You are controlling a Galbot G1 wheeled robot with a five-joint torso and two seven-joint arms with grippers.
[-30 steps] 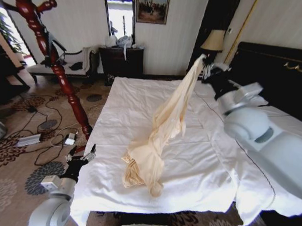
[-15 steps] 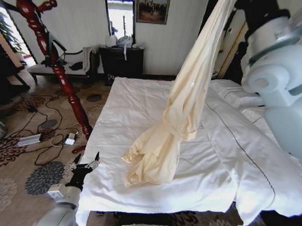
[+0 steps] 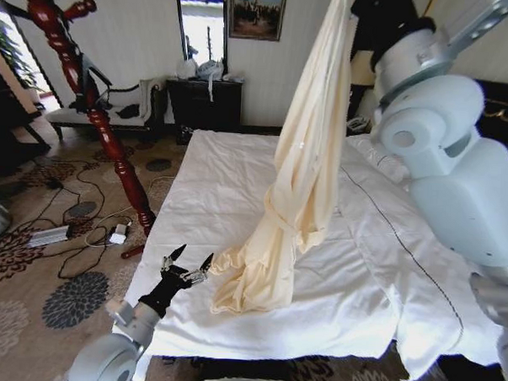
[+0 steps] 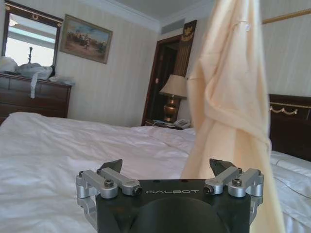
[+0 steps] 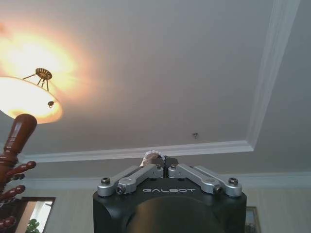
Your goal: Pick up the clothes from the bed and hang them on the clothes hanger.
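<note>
Cloth of thin, pale cream-yellow fabric, a long-sleeved collared shirt (image 3: 301,171), is seen drawn up off the large white-duveted bed (image 3: 237,181) by the right gripper (image 5: 165,170), whose jaws are closed together on a small pinch of the fabric near the ceiling; the right arm is raised high at the right of the head view, its claw above the frame's top edge; the left gripper (image 3: 186,267) is held low at the bed's near left corner with its fingers spread apart and nothing between them, just beside the bunched lower end of the shirt; the shirt is hung as a long twisted column, its long axis close to upright and leaning slightly, the gripped upper end toward the ceiling and the crumpled tail (image 3: 246,283) spread on the duvet toward the robot's left; in the left wrist view the shirt (image 4: 233,111) is shown ahead and to the right of the open claw (image 4: 169,169); the tall coat stand of glossy red-brown turned wood (image 3: 81,90) is stood well apart at the left, off the bed, with a knob-ended peg (image 5: 18,133) visible in the right wrist view; the lift is judged best finished by raising the tail clear of the duvet before any swing toward the stand, by keeping the pinch firm so the thin fabric is not slipped out, and by steadying the hanging end with the free claw so a peg can be met by the collar rather than a sleeve.
</note>
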